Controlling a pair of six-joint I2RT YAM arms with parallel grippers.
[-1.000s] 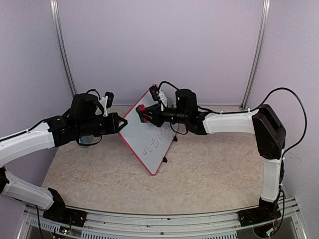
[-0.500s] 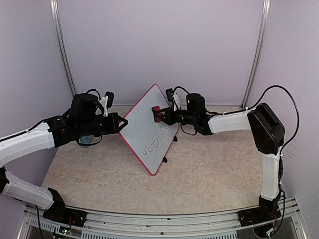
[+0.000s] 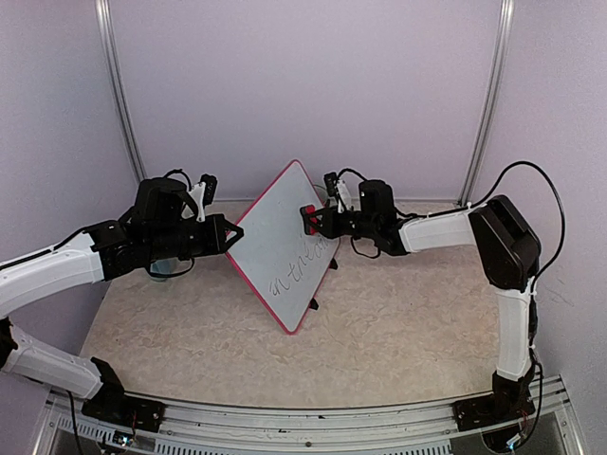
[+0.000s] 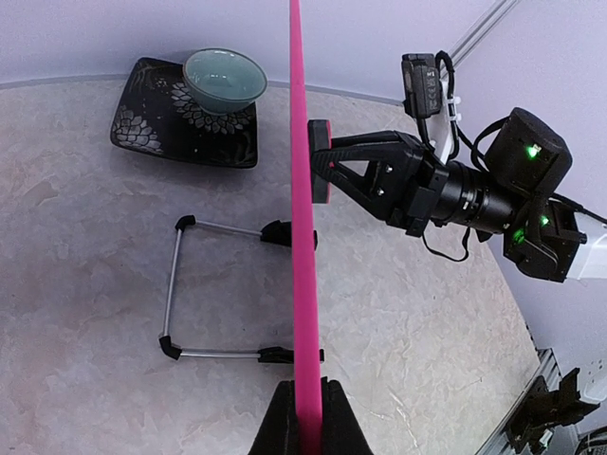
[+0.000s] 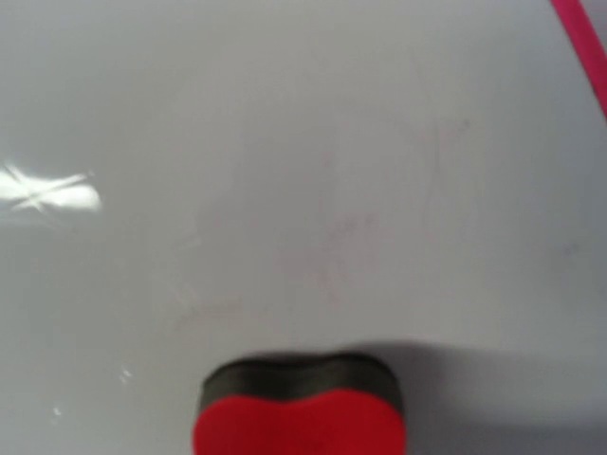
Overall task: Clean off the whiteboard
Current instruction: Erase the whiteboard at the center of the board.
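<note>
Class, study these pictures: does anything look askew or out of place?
The whiteboard is askew, tilted like a diamond, its left edge clamped between the left fingers. Nothing looks spilled or damaged.

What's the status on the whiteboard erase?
Left gripper shut on whiteboard frame, holding it tilted. Right gripper shut on eraser, at the upper face. Writing unerased lower down. Bowl behind, apart.

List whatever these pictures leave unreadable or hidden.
- Top view: the end of the handwriting on the whiteboard is hard to read.
- Left wrist view: board edge-on, only its pink frame shows.
- Right wrist view: the right gripper is cut off below; only the eraser shows.
</note>
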